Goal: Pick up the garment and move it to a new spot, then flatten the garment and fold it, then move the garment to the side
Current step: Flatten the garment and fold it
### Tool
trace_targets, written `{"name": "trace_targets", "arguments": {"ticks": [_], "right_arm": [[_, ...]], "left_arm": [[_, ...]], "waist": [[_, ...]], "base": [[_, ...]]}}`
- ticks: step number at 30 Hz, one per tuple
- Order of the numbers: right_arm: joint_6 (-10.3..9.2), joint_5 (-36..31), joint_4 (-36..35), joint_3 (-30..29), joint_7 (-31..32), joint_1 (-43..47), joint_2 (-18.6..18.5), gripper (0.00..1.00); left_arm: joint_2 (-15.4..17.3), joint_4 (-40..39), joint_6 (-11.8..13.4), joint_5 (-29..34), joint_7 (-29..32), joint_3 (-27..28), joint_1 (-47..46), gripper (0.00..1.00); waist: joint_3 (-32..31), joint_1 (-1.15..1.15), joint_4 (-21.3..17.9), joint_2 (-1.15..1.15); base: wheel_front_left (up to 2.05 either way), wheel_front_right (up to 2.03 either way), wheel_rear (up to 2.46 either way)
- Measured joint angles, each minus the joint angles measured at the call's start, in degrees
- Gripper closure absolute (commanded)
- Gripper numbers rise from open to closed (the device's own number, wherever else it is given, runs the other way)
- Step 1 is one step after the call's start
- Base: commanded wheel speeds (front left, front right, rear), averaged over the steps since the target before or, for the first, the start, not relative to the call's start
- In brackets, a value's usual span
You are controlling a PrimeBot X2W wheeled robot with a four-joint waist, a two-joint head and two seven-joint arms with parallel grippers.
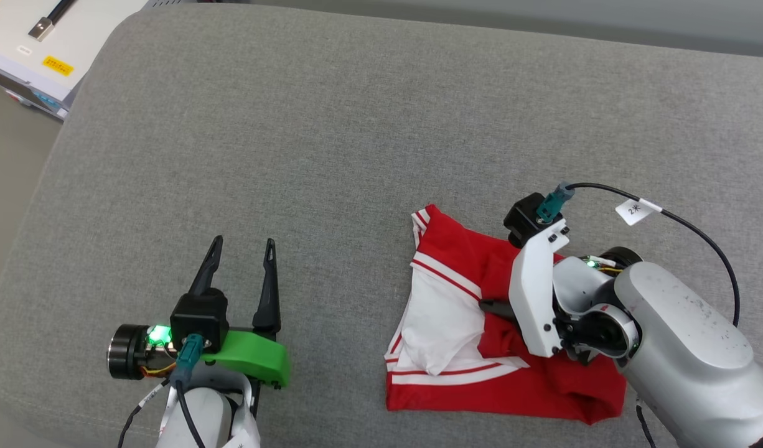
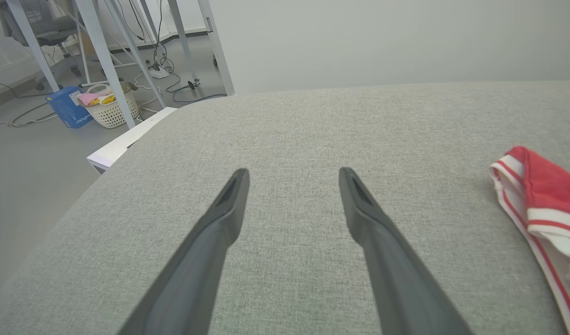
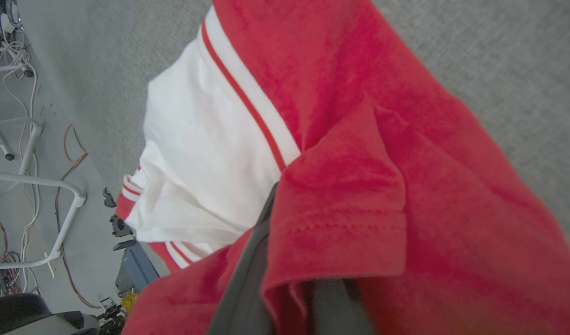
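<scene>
The garment, folded at five o'clock on the cushion, is pinched in the closed right gripper; the left gripper is held wide, empty. It should be lifted low, so folds are kept.

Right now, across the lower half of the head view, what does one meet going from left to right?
left gripper, open over the grey cushion → red and white garment → pale right forearm, which reaches over the garment's right part
</scene>
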Motion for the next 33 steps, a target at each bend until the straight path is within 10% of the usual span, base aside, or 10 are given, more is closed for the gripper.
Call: {"name": "trace_targets", "arguments": {"ticks": [3,17,33], "right_arm": [[0.0,1.1,-0.7,1.3,-3.6,0.0,-0.9,0.0],[-0.01,-8.6,-12.3,-10.7,-33.5,6.1,-9.4,0.0],[-0.01,-30.5,-13.2,-33.6,-57.0,23.4,4.8,0.0]], "left_arm": [[-0.1,0.5,-0.3,0.4,0.0,0.5,0.0,0.0],[0.5,0.4,-0.3,1.5,0.0,3.1,3.4,0.0],[0.9,-1.3,-0.2,1.5,0.0,4.8,6.9,0.0]], "waist": [[-0.8,0.0,-0.3,0.0],[-6.8,0.0,-4.6,0.0],[-11.8,0.0,-10.3,0.0]], "base": [[0.0,0.0,0.0],[0.0,0.0,0.0],[0.0,0.0,0.0]]}}
